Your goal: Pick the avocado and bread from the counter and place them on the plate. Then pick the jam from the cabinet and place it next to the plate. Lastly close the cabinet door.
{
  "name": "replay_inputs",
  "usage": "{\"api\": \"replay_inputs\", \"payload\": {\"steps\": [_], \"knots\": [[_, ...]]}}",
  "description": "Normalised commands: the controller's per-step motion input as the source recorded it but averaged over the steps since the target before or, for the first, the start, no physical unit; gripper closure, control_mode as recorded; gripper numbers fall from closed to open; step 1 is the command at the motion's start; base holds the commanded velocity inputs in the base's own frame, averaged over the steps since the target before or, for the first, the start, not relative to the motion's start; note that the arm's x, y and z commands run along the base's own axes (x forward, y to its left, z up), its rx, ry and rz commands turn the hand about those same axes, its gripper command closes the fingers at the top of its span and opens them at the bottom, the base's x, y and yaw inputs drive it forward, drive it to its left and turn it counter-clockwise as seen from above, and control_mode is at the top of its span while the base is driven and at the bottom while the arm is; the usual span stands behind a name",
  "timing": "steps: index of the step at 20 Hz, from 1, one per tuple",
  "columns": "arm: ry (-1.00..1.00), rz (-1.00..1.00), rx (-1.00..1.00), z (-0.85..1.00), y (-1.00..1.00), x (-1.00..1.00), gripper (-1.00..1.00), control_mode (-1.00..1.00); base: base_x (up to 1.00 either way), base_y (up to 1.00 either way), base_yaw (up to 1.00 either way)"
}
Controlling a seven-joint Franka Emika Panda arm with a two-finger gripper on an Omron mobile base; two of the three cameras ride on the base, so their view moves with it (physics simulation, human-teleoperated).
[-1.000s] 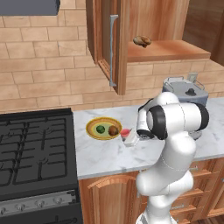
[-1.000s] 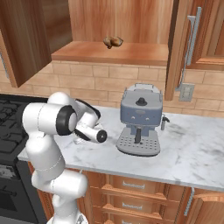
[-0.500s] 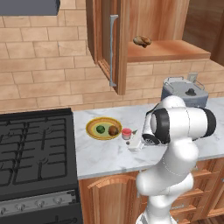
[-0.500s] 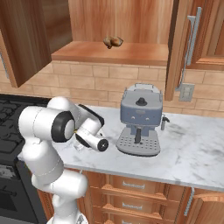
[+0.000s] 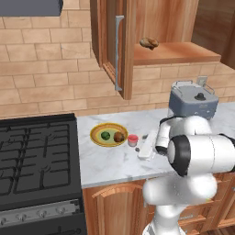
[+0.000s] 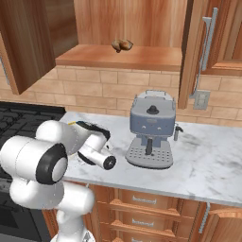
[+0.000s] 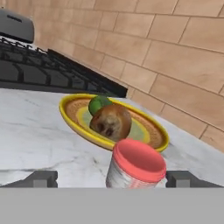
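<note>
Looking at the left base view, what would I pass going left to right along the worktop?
Black stove → plate holding the avocado and then the bread → jam standing just beside the plate → the open gripper → grey coffee machine.

Yellow-rimmed plate (image 7: 83, 129), brown bread (image 7: 111, 122), green avocado (image 7: 98, 103), prob. red-topped jam (image 7: 136, 165).

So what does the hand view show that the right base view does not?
Hand view alone: the plate holding the avocado and bread, the jam jar standing beside it between the open gripper's fingertips.
Right base view alone: the coffee machine and a pastry on the cabinet shelf.
Both: the marble counter, brick wall, stove.
</note>
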Motion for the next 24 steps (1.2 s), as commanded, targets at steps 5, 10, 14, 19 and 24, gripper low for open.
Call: {"api": "replay_inputs", "payload": {"steps": [5, 10, 14, 19, 24], "knots": [[0.0, 0.0, 0.01, 0.79, 0.0, -0.42, -1.0, -1.0, 0.0, 0.0, 0.0], [0.0, 0.0, 0.07, 0.8, 0.0, -0.37, -1.0, -1.0, 0.0, 0.0, 0.0], [0.0, -0.09, 0.14, 0.57, 0.0, -0.51, -1.0, -1.0, 0.0, 0.0, 0.0], [0.0, -0.23, 0.16, 0.34, 0.0, -0.56, -1.0, -1.0, 0.0, 0.0, 0.0], [0.0, -0.28, 0.05, 0.21, 0.1, -0.27, -1.0, -1.0, 0.0, 0.0, 0.0]]}}
